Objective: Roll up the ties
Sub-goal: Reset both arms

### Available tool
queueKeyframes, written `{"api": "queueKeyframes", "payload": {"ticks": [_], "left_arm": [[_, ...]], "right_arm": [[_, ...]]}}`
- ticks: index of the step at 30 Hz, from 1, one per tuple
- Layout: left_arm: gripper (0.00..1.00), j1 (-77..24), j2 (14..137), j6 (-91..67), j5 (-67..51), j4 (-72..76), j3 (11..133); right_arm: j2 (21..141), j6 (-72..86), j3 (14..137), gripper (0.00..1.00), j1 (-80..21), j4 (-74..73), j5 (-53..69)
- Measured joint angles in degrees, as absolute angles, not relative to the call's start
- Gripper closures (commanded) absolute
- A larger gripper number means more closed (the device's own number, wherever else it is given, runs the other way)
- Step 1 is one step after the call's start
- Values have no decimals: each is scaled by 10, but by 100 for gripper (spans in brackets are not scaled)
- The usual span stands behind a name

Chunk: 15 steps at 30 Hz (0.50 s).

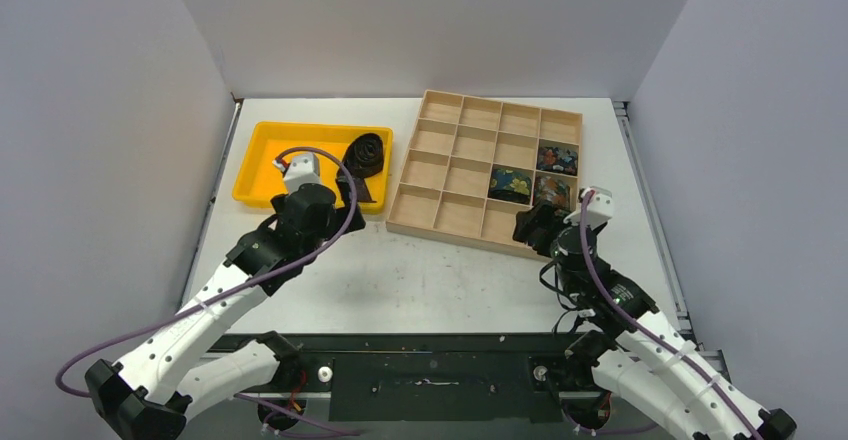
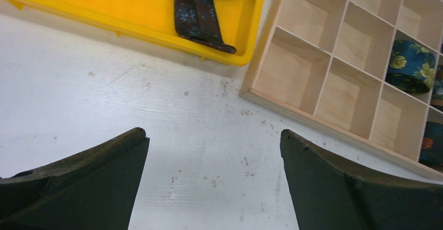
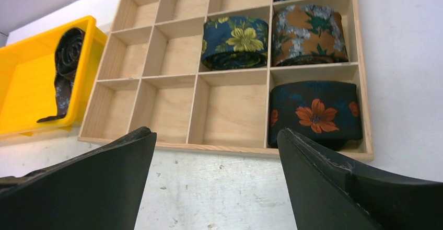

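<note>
A dark floral tie (image 1: 365,155) lies partly coiled in the yellow tray (image 1: 265,165), its tail stretched toward the tray's front edge (image 2: 201,21); it also shows in the right wrist view (image 3: 65,57). Several rolled ties sit in the right-hand compartments of the wooden box (image 1: 440,175): a blue one with yellow flowers (image 3: 235,42), an orange-brown one (image 3: 308,34) and a dark one with an orange flower (image 3: 313,112). My left gripper (image 2: 213,136) is open and empty over the table before the tray. My right gripper (image 3: 217,136) is open and empty at the box's near edge.
The box's left and middle compartments (image 2: 292,78) hold nothing. White walls close in the table on the left, back and right. The arm bases stand at the near edge.
</note>
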<state>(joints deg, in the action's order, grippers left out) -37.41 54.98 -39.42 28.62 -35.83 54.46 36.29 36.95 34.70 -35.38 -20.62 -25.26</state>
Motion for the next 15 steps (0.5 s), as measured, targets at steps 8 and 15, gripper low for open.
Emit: {"api": "queueKeyframes", "payload": {"ticks": [8, 15], "left_arm": [[4, -399, 503, -395, 357, -371, 515], [4, -418, 465, -411, 406, -370, 498]], "right_arm": [[316, 440, 254, 10, -354, -149, -251], [242, 450, 200, 10, -354, -52, -262]]}}
